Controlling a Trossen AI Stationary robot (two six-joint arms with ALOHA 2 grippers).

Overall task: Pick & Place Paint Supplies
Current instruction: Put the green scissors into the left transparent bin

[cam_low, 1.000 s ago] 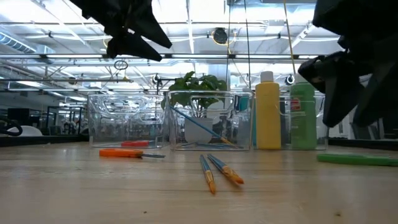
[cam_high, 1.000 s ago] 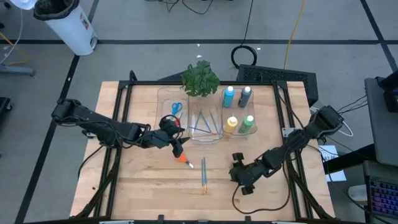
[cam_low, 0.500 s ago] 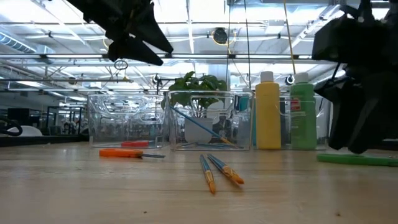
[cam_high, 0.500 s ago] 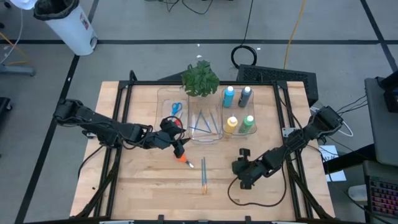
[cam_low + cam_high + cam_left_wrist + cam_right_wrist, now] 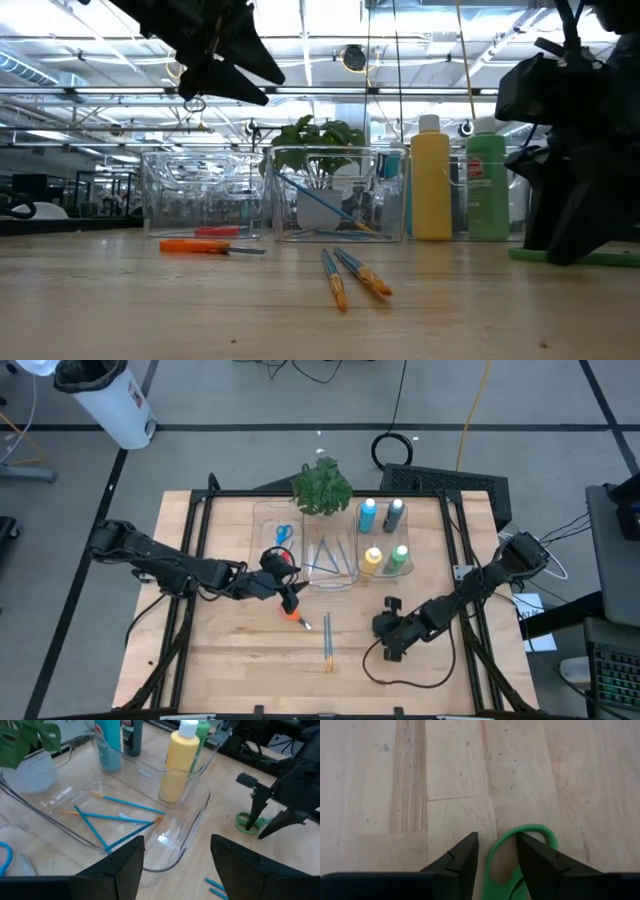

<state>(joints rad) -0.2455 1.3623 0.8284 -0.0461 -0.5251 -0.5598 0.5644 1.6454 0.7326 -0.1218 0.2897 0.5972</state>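
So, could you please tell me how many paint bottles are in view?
4, all upright in the right-hand clear bin: light blue bottle, dark bottle, yellow bottle and green bottle. None seems hidden.

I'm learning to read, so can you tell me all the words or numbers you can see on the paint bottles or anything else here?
No words or numbers can be read anywhere in these pictures.
green paint bottle: has a label with print, too blurred to read.
yellow paint bottle: no writing shows.
light blue paint bottle: no writing shows.
white bin on the floor: has dark marks, too small to read.
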